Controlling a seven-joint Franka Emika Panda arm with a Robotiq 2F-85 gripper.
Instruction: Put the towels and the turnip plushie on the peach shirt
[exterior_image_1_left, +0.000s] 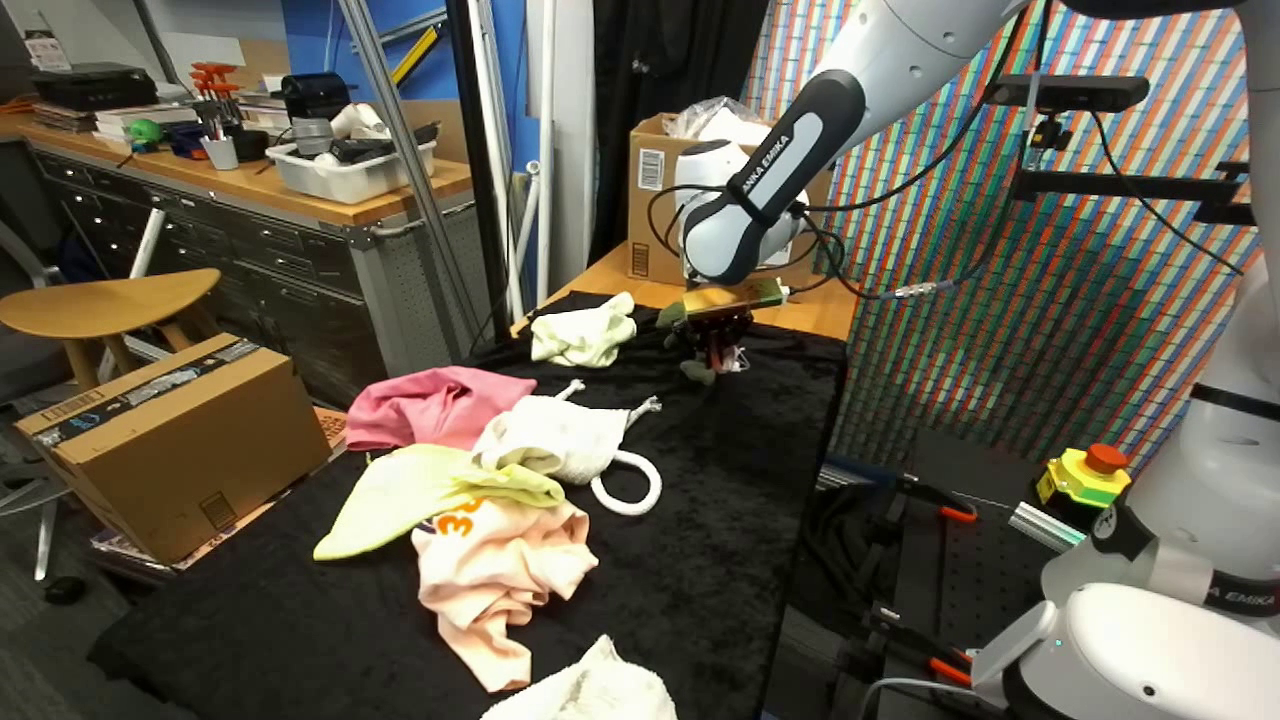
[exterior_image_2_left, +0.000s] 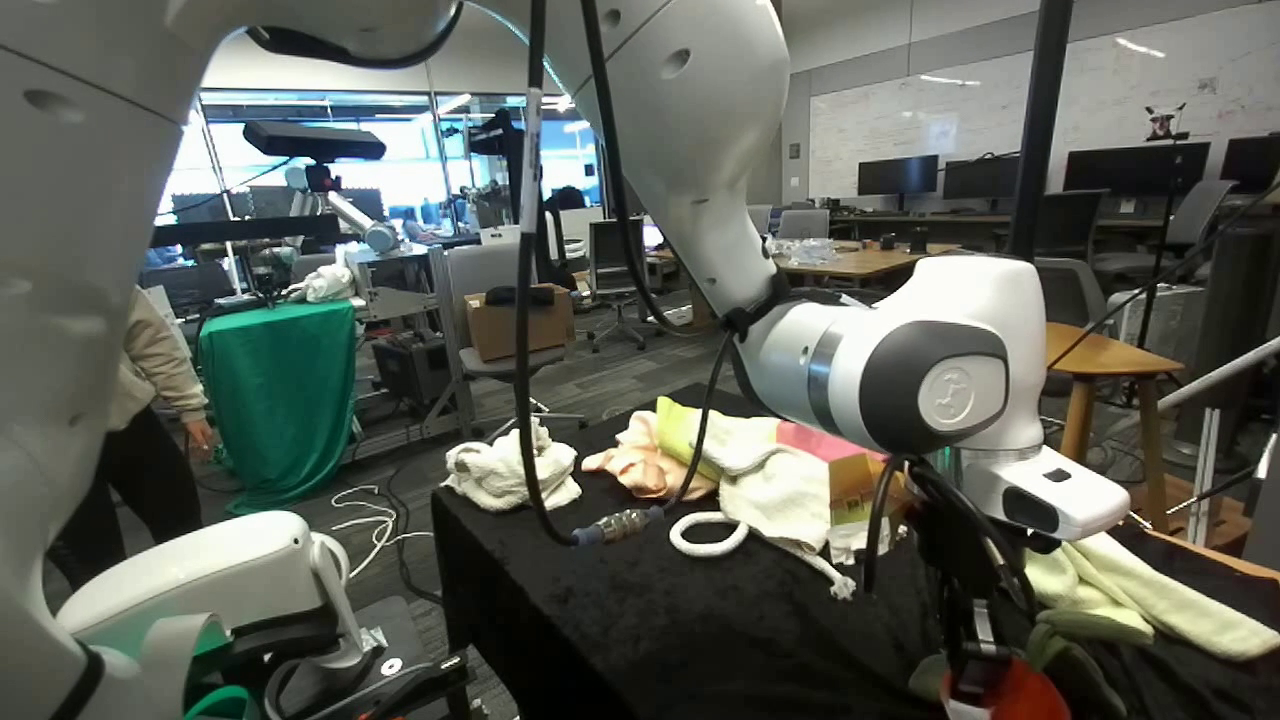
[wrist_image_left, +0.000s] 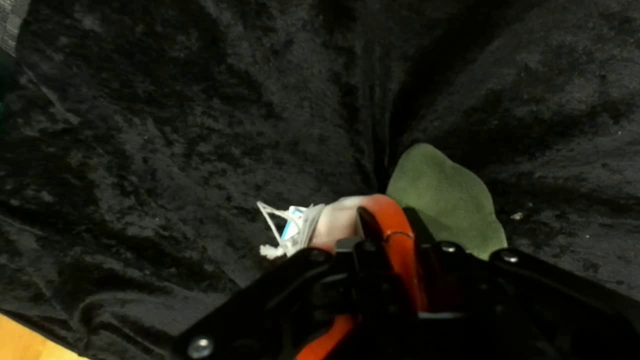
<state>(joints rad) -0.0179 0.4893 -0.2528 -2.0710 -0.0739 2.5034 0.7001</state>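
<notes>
Snugly, the plushie (wrist_image_left: 387, 206) sits in the gripper (wrist_image_left: 391, 224).

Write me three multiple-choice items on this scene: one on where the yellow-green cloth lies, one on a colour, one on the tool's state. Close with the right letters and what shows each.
1. How does the yellow-green cloth lie to the peach shirt?
A) Apart from it
B) Wholly beneath it
C) Partly over it

2. In the wrist view, what colour is the leaf of the turnip plushie?
A) Green
B) Pink
C) White

3. What is the state of the tool?
A) Closed on the shirt
B) Closed on the plushie
C) Holding nothing

1: C, an exterior view shows the cloth's edge covering part of the shirt's top.
2: A, the leaf looks plain green against the black table cover.
3: B, the plushie's red part shows pinched between the fingers.
</notes>
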